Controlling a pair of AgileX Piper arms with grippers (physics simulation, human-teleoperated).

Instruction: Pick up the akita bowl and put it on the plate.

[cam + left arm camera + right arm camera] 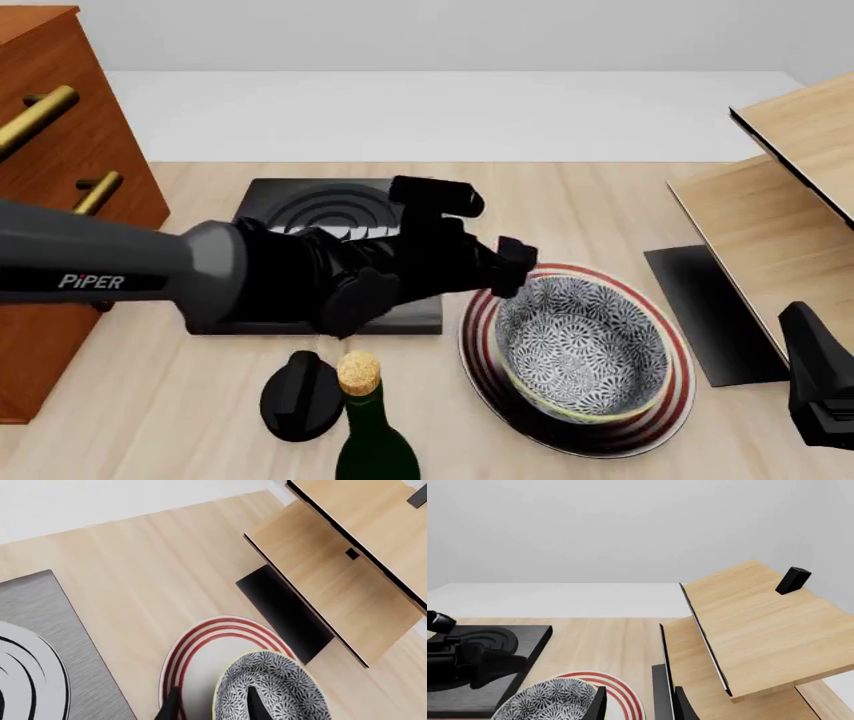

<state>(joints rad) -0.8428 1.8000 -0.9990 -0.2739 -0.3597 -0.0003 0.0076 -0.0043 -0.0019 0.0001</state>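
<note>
Bowl (pixel 582 345) sits on plate (pixel 577 362), leaning slightly toward its near rim. Left pincer (pixel 505 272) straddles the bowl's far-left rim, fingers parted; contact uncertain. Placing step. Next: release fully, lift clear. Right pincer (pixel 639 702) idle, parted, empty.

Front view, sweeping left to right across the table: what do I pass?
Wooden drawer cabinet → black stove → corked bottle → akita bowl on the plate → wooden shelf unit.

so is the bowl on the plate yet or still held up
On the plate: the akita bowl sits upright inside the plate's red rings. Left gripper straddles its rim; whether it grips, cannot tell.
</note>
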